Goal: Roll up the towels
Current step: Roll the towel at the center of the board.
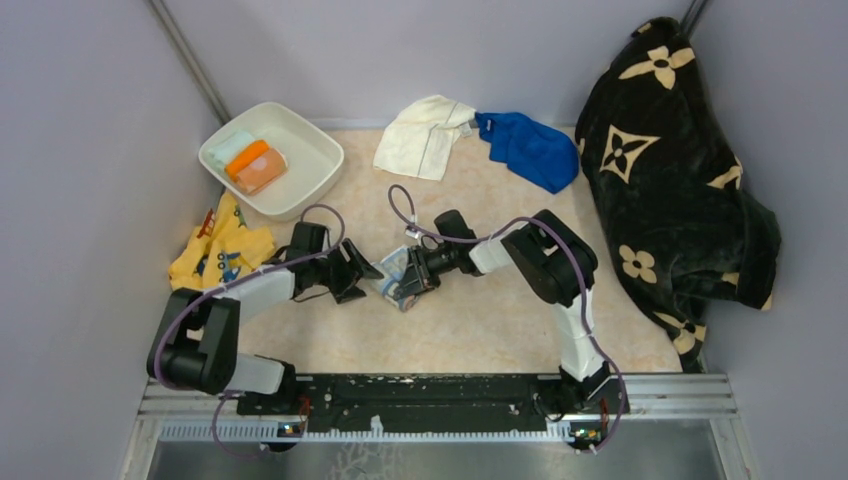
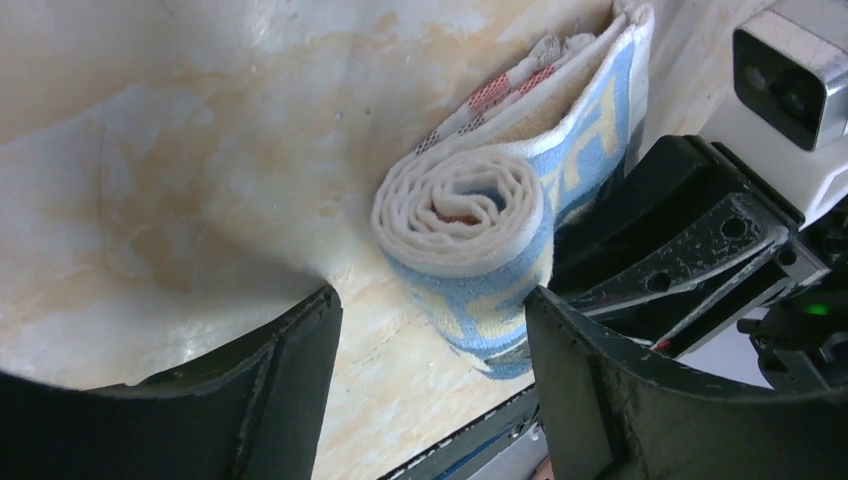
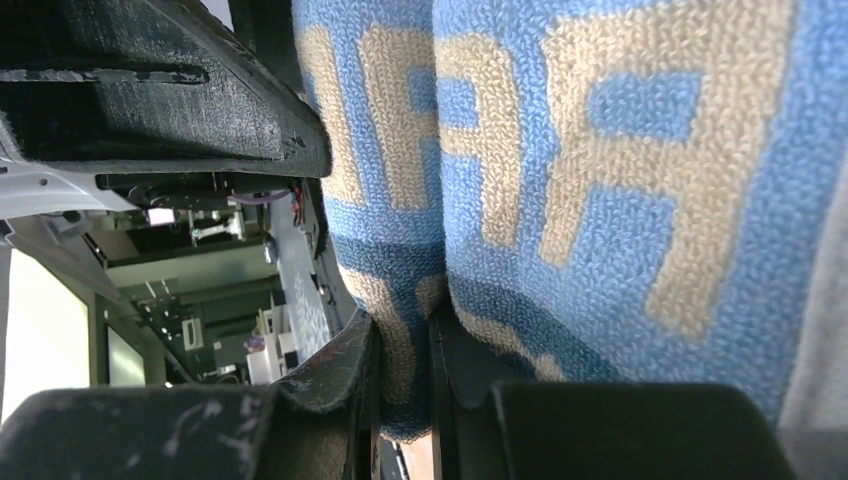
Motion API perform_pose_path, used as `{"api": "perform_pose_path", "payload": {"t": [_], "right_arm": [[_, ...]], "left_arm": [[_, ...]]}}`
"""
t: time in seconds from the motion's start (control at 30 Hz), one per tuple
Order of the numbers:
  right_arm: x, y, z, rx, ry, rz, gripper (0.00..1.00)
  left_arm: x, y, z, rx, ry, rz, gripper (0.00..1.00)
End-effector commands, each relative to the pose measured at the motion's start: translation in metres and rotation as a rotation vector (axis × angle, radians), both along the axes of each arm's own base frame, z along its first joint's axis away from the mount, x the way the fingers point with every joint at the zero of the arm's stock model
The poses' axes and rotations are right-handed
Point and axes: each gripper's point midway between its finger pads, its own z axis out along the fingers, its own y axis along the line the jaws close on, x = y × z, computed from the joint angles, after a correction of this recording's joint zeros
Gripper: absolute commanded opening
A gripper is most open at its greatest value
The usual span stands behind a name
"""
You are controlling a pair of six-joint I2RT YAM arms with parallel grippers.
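Observation:
The printed towel (image 1: 400,278) lies rolled up in the middle of the table; its spiral end shows in the left wrist view (image 2: 470,215). My right gripper (image 1: 415,272) is shut on a fold of its blue and tan lettered cloth (image 3: 620,180), pinched between the fingers (image 3: 405,340). My left gripper (image 1: 362,272) stands open just left of the roll, which lies just beyond its fingertips (image 2: 432,310) and is not gripped by them. At the back lie the cream-white towel (image 1: 425,135) and the royal blue towel (image 1: 530,150), both loose and unrolled.
A white tub (image 1: 325,165) at the back left holds orange and teal items. A yellow printed cloth (image 1: 222,250) lies beside the left arm. A large black blanket with cream flowers (image 1: 670,170) is heaped along the right wall.

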Motion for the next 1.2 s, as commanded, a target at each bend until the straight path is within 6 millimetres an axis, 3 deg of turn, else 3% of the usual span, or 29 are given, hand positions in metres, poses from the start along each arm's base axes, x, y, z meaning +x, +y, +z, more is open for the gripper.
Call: {"api": "perform_pose_path", "payload": {"t": [0.0,0.17,0.33,0.5,0.57,0.7,0.8,1.17], "right_arm": [[0.003,-0.005,-0.013,-0.074,-0.01,-0.034,0.11],[0.026,-0.016,0.019,-0.158,-0.237,-0.119,0.28],[0.04,-0.034,0.037,-0.326,-0.465,-0.177,0.39],[0.037,-0.039,0.057,-0.499,-0.717,-0.178,0.52],[0.038,-0.038,0.077,-0.533,-0.834,-0.185,0.53],[0.029,-0.026,0.09,-0.571,-1.011,-0.132,0.54],[0.025,-0.019,0.085,-0.609,-1.073,-0.102,0.54],[0.002,-0.008,0.009,-0.712,-1.06,0.073,0.52]], "left_arm": [[0.015,-0.004,-0.002,0.024,-0.025,0.012,0.72],[0.004,0.003,-0.029,0.103,0.043,0.002,0.65],[-0.003,0.002,-0.045,0.135,0.08,-0.021,0.62],[-0.003,0.002,-0.051,0.165,0.091,-0.036,0.62],[-0.004,0.002,-0.053,0.173,0.095,-0.045,0.62],[-0.006,0.002,-0.055,0.182,0.103,-0.051,0.61],[-0.008,0.003,-0.056,0.186,0.107,-0.053,0.6],[-0.01,0.004,-0.056,0.19,0.108,-0.046,0.6]]}}
